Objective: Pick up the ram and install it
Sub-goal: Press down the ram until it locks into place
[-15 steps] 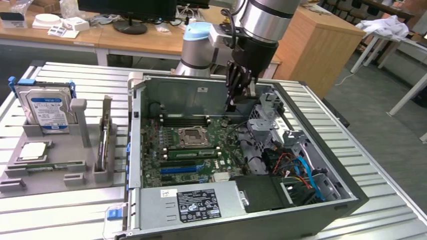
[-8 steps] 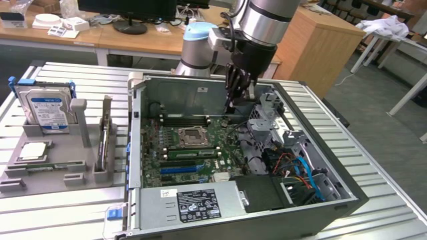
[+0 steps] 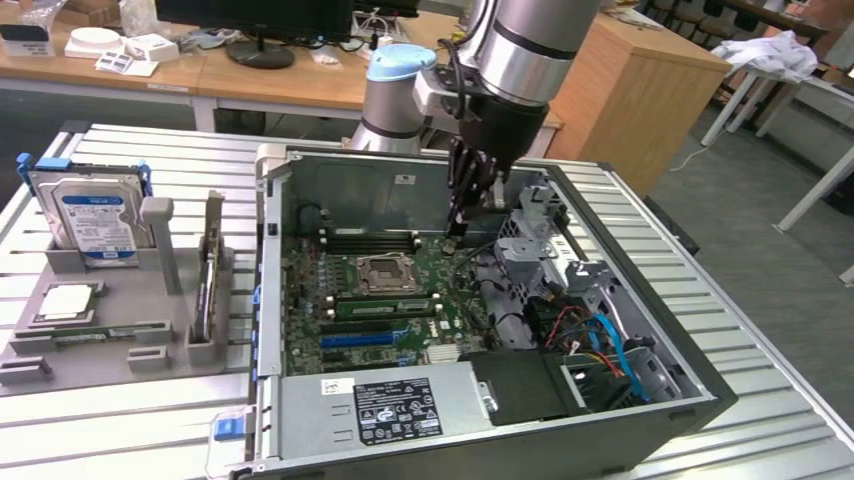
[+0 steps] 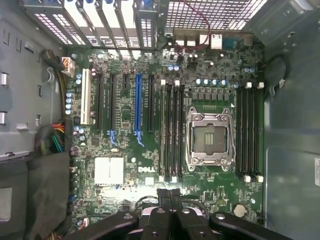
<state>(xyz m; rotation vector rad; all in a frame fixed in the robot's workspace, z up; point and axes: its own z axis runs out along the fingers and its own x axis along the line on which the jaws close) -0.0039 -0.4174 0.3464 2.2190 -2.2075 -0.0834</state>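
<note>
Ram point(image 3: 110, 329) lies on edge in the front slot of the grey tray point(image 3: 158, 228), at the exterior view's left, outside the case wall point(image 3: 267, 300). Gripper point(image 3: 457, 226) well apart from it, clenched on nothing, hanging inside the open case above the motherboard point(image 4: 210, 200). Drive cage point(image 3: 534, 245) close beside the fingers. Slatted metal table point(image 3: 747, 330) underneath; wooden desks behind.

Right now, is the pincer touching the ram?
Apart. The exterior view shows the shut pincer inside the case over the motherboard, the ram in the grey tray outside it, at the exterior view's left.
</note>
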